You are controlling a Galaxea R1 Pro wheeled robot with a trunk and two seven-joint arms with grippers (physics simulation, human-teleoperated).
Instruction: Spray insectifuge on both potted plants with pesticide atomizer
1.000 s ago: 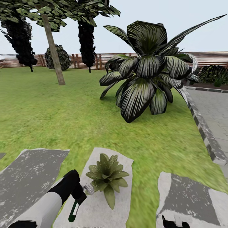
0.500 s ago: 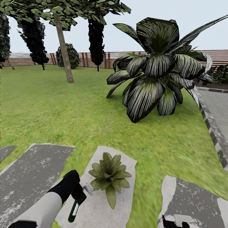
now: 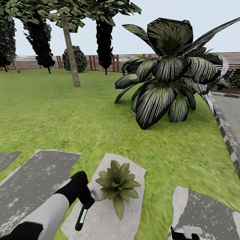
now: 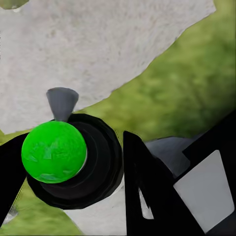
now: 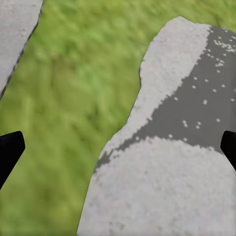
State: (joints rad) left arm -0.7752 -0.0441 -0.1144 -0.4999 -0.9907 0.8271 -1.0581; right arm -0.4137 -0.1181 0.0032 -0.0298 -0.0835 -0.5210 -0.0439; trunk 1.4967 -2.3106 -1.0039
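Left pincer [image 3: 85, 200] in the head view is closed round the pesticide atomizer [image 3: 81, 217], whose dark-green body hangs downward with its whitish label strip showing; no writing on it can be read. Its pale trigger head sits just beside a potted plant [image 3: 116, 185], a low speckled rosette standing on a grey stepping stone [image 3: 103, 220]. More stones lie on the lawn [image 3: 66, 116] to either side. A large dark striped-leaf plant [image 3: 166, 73] rises beyond, with a paved patch [image 3: 231, 110] at the right, tree trunks and a brown slatted fence [image 3: 100, 61] behind. Right pincer [image 3: 185, 233] barely enters at the bottom edge.

Left wrist view: the black fingers [image 4: 147, 191] flank the bottle's bright green round end [image 4: 54, 151], with stone and grass below.

Right wrist view: two dark fingertips [image 5: 10, 152] stand wide apart at the frame's edges with nothing between them, probably fully open, above grass and a speckled stone [image 5: 172, 162].
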